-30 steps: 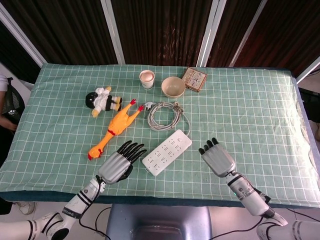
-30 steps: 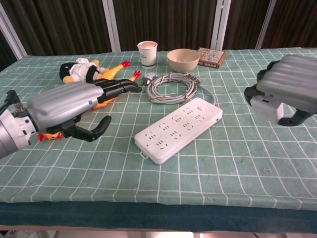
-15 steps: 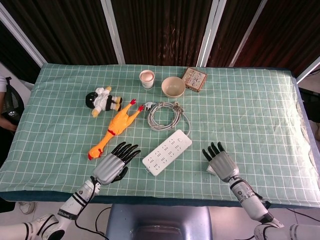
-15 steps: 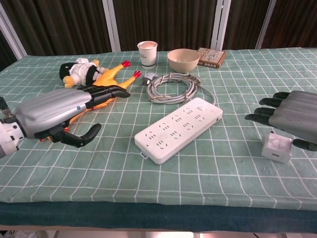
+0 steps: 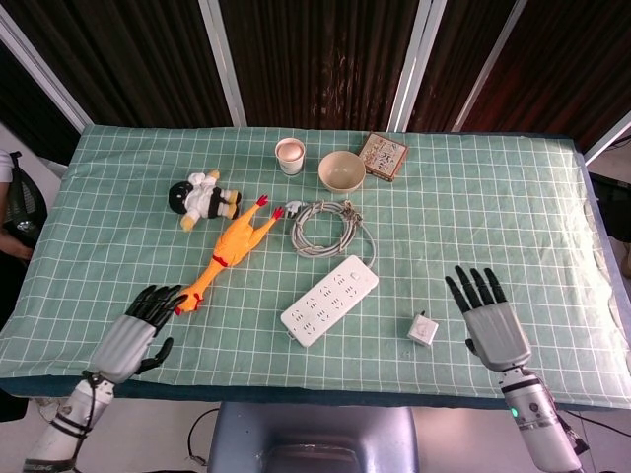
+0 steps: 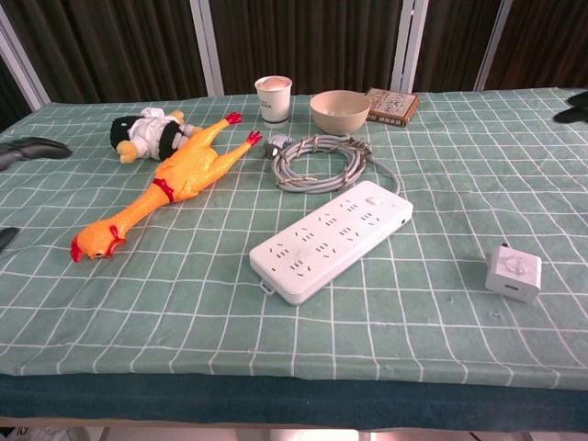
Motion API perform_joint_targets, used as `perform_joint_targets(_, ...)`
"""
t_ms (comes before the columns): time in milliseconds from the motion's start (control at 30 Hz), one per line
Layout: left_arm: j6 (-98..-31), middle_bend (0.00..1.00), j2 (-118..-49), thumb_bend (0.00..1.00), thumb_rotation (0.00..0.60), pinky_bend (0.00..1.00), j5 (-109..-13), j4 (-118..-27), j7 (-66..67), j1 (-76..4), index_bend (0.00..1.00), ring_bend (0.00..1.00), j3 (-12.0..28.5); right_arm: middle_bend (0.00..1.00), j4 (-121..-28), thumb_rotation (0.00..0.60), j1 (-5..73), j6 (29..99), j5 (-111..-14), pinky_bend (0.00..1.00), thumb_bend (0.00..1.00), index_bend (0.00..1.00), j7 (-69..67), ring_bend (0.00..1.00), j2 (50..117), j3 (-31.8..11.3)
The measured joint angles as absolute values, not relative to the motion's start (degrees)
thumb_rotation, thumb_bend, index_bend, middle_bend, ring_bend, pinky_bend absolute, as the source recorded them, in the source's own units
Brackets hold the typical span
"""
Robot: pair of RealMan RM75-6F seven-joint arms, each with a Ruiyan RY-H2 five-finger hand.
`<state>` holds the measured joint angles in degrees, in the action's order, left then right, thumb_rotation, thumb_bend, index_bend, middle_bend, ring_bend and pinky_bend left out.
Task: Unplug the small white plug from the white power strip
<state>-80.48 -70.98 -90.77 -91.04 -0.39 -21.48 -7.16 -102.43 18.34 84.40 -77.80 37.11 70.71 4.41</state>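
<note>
Small white plug (image 5: 424, 329) (image 6: 514, 273) is lying free on the green checked cloth of the desk (image 5: 513, 217), off the near-right long side of the white power strip (image 5: 329, 300) (image 6: 332, 240) and apart from it, with no hand touching it. The power strip is lying diagonally on the desk, its sockets facing up. Behind the strip, its grey coiled cable (image 5: 323, 226) (image 6: 320, 161) is resting in a loose ring. To the left of the strip, a yellow rubber chicken (image 5: 227, 253) (image 6: 170, 184) is stretching out diagonally, and a black-and-white plush doll (image 5: 201, 197) (image 6: 143, 131) is sitting beyond the chicken. Farther behind the strip, a paper cup (image 5: 289, 155) (image 6: 273, 98), a beige bowl (image 5: 341, 170) (image 6: 340, 111) and a patterned box (image 5: 383, 155) (image 6: 392, 105) are standing in a row.

The right hand (image 5: 492, 320) is hovering to the right of the plug near the desk's front edge, its fingers (image 5: 472, 286) spreading wide and holding nothing. The left hand (image 5: 134, 334) is hanging far to the left of the strip, its fingers (image 5: 158, 301) parting loosely, empty, with the tips just beside the chicken's head; whether they are touching it cannot be told.
</note>
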Motion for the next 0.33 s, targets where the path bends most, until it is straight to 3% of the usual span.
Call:
perform_joint_targets(200,-92.21,0.00,-69.48,0.51,0.600,0.00,-90.49,-85.33,-3.16,-13.49,0.00,0.00,-7.12,0.00,-96.40,0.600,8.46,94.21,-80.41,0.00,0.09,0.00,22.94,0.00,70.08,4.52)
perform_joint_targets(333,-93.80,0.00,-68.70,0.51,0.600,0.00,-90.44,-84.79,-5.03,-11.93,0.00,0.00,-6.50,0.00,-94.96,0.600,6.89,95.64,-82.26,0.00,0.09,0.00,20.18,0.00,69.57,3.93)
